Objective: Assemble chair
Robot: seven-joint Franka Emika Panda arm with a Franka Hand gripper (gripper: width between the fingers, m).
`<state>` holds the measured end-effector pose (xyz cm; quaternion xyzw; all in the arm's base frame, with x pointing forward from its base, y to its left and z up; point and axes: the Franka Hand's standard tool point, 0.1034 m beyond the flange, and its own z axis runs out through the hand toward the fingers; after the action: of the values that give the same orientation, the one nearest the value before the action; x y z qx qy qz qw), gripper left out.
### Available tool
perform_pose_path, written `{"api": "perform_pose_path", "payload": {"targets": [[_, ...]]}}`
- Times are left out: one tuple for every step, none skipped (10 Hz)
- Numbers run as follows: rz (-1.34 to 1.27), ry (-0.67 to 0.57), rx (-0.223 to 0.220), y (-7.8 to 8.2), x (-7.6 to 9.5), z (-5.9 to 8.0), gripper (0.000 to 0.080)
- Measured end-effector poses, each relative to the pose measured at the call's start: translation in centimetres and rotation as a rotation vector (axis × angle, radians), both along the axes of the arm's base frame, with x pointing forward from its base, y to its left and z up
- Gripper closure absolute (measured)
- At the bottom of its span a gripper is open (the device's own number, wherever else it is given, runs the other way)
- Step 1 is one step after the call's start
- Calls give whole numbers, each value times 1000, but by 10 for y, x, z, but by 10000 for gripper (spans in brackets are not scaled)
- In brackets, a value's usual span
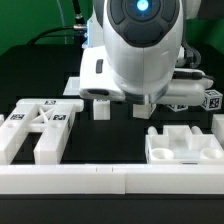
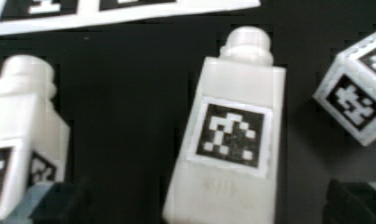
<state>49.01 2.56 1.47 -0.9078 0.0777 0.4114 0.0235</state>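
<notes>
- Chair leg was centred between the fingers of the gripper, jaws spread wide, apparently lined up for a grasp.
- Nothing was gripped; a second leg was seen near one finger.

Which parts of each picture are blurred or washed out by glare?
Exterior view: the robot arm is close, soft in focus, with glare on its glossy shell; the white chair parts lose detail against the black table. Wrist view: the middle bar leg is the sharpest thing, its tag readable though grainy; the jaws are dark blurs at the frame's edge.
</notes>
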Motion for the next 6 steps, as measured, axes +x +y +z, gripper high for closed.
{"api": "perform_pose_path", "payload": {"targets": [[1,0,-1,1,-2,-3,151],[3,4,-2,1,-5,-5,151],[3,7,-2,1,-7,-6,151],[2,6,-2,1,-6,-6,275],[0,6,-2,-1,-6,-5,275],[-2,5,-3,-2,-5,-5,457]]}}
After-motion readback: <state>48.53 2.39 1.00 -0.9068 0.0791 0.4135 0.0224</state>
